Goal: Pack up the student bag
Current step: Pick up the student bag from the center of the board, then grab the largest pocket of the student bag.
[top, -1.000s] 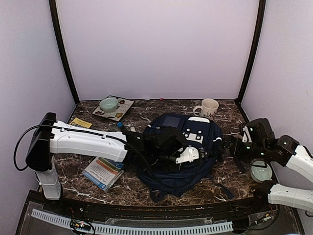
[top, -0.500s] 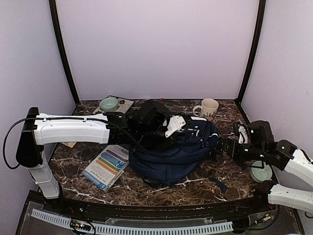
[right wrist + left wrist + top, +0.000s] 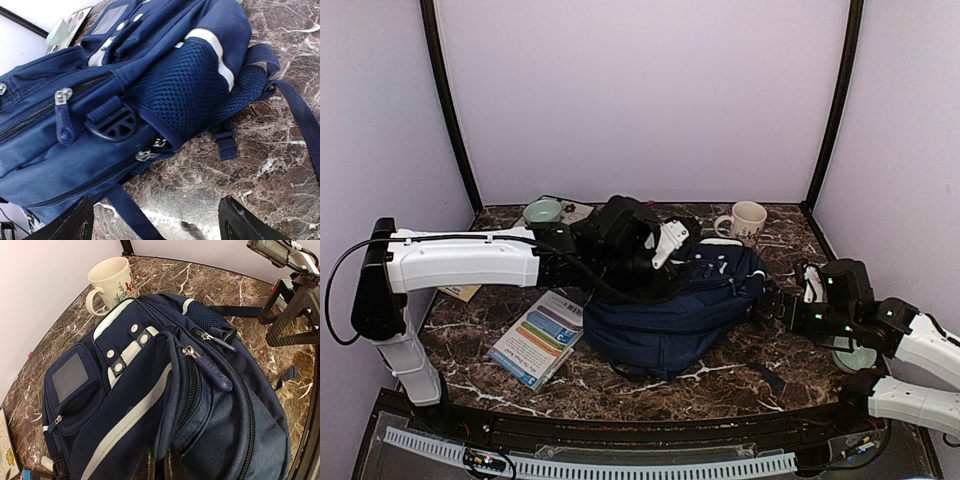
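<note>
The left pincer (image 3: 159, 467) is clamped tight on a fabric fold of the student bag (image 3: 130, 405), which spreads out just ahead of it. The right pincer (image 3: 156, 202) gapes wide, holding nothing, with the bag just ahead of it on the tabletop (image 3: 280, 165).

Light: bright, even, overhead; walls wash pale lilac.
Shadows: soft, beneath the student bag (image 3: 670, 320).
Glare: mild sheen on the marble worktop (image 3: 740, 375).
Focus: right wrist view's near fingers (image 3: 75, 222) slightly soft.
Distortion: top view's dark corner posts (image 3: 448, 120) bow.
</note>
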